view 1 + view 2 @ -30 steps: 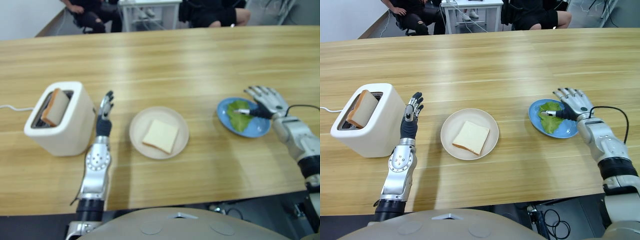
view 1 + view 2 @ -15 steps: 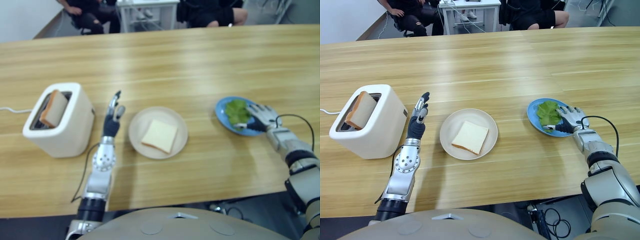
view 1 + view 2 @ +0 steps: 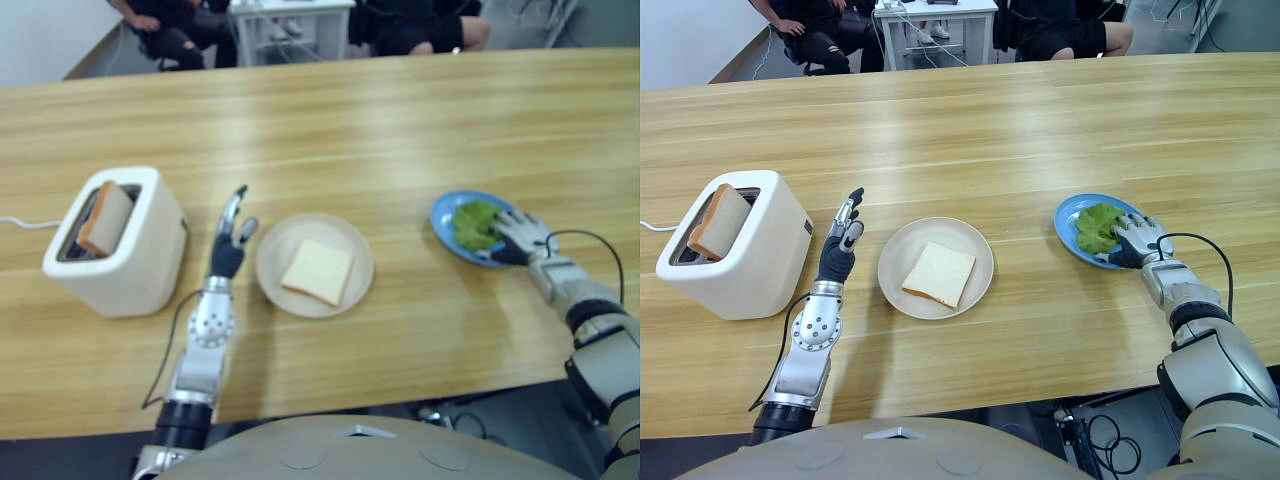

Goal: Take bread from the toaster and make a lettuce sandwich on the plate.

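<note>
Our right hand has slid nearward, fingers curled on the lettuce toward the wooden desk's right edge; left hand stands open-fingered, empty, between toaster and plate.

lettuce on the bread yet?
No, the bread slice on the beige plate is bare; the lettuce lies on the blue plate next to the right hand.
</note>
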Available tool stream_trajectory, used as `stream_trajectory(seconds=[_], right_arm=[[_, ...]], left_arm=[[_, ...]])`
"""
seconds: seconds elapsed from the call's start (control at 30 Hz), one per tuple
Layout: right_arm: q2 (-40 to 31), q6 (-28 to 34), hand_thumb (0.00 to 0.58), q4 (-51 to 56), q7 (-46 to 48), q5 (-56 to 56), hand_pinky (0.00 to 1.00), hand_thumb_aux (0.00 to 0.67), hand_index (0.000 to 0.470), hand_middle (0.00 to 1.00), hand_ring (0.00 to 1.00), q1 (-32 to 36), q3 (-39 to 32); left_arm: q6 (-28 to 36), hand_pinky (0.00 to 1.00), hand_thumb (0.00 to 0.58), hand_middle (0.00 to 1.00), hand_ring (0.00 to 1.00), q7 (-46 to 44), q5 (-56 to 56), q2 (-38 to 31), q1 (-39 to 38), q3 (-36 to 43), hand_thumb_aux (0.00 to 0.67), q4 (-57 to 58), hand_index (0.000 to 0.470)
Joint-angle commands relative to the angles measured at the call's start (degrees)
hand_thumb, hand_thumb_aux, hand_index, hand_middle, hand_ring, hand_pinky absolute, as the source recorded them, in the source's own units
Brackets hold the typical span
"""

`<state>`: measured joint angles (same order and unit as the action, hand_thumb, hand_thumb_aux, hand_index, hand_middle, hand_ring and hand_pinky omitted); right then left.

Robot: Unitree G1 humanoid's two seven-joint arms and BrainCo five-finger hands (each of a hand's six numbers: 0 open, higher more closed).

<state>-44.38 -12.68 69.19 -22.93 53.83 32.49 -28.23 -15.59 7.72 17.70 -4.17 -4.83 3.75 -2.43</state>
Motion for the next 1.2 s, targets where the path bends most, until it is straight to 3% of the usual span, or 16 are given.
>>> stream_trajectory(seconds=[0.03, 0.13, 0.37, 0.43, 0.47, 0.5, 0.53, 0.57, 0.73, 0.97, 1.2], right_arm=[[0.96, -0.15, 0.508, 0.94, 0.84, -0.28, 0.0, 0.434, 0.298, 0.0, 0.0, -0.77, -2.05], [1.28, -0.24, 0.501, 1.2, 1.02, -0.42, 0.0, 0.423, 0.29, 0.0, 0.0, -0.84, -2.93], [1.06, -0.62, 0.536, 0.78, 1.07, -1.18, 0.0, 0.486, 0.334, 0.0, 0.0, -1.27, -3.38], [0.76, -0.96, 0.568, 0.28, 0.78, -1.66, 0.0, 0.575, 0.395, 0.0, 0.0, -1.31, -3.17], [0.56, -1.22, 0.58, 0.06, 0.52, -1.97, 0.0, 0.67, 0.46, 0.0, 0.0, -1.29, -2.95], [0.35, -1.45, 0.58, -0.18, 0.14, -2.3, 0.0, 0.67, 0.46, 0.0, 0.0, -1.29, -2.66], [0.1, -1.76, 0.58, -0.37, -0.33, -2.74, 0.37, 0.67, 0.46, 0.37, 0.37, -1.28, -2.27], [-0.21, -2.16, 0.58, -0.7, -0.69, -3.31, 1.0, 0.67, 0.46, 1.0, 1.0, -1.35, -1.87], [-2.77, -4.67, 0.58, -4.25, -2.7, -6.43, 1.0, 0.67, 0.46, 1.0, 1.0, -2.71, 0.84], [-7.68, -5.4, 0.58, -18.33, -2.72, -10.8, 1.0, 0.67, 0.46, 1.0, 1.0, -8.71, 6.63], [-11.16, -1.07, 0.58, -43.4, 1.14, -14.94, 1.0, 0.67, 0.46, 1.0, 1.0, -20.04, 16.75]], left_arm=[[0.58, 0.0, 0.0, 0.0, 0.0, -0.03, 0.03, -0.07, -0.61, 0.27, 0.0, -0.37, 0.0], [0.55, 0.0, 0.0, 0.0, 0.0, -0.06, 0.02, -0.05, -0.76, 0.34, 0.0, -0.3, 0.0], [0.49, 0.0, 0.0, 0.0, 0.0, -0.18, 0.02, -0.02, -0.92, 0.55, 0.0, -0.24, 0.0], [0.42, 0.0, 0.0, 0.0, 0.0, -0.2, 0.0, -0.07, -0.93, 0.57, 0.0, -0.18, 0.0], [0.39, 0.0, 0.0, 0.0, 0.0, -0.22, -0.01, -0.09, -0.94, 0.59, 0.0, -0.14, 0.0], [0.35, 0.0, 0.0, 0.0, 0.0, -0.22, -0.02, -0.1, -0.96, 0.61, 0.0, -0.07, 0.0], [0.27, 0.0, 0.0, 0.0, 0.0, -0.22, -0.03, -0.11, -0.98, 0.66, 0.0, 0.06, 0.0], [0.2, 0.0, 0.0, 0.0, 0.0, -0.21, -0.03, -0.11, -1.0, 0.71, 0.0, 0.2, 0.0], [0.02, 0.0, 0.0, 0.0, 0.0, -0.22, -0.22, -0.11, -0.99, 0.83, 0.0, 0.69, 0.0], [-0.28, 0.0, 0.0, 0.0, 0.0, 0.14, -0.34, -0.15, -0.93, 0.68, 0.0, 1.26, 0.0], [-1.01, 0.0, 0.0, 0.0, 0.0, 0.11, -1.72, -0.22, -0.3, -0.25, 0.0, 2.87, 0.0]])
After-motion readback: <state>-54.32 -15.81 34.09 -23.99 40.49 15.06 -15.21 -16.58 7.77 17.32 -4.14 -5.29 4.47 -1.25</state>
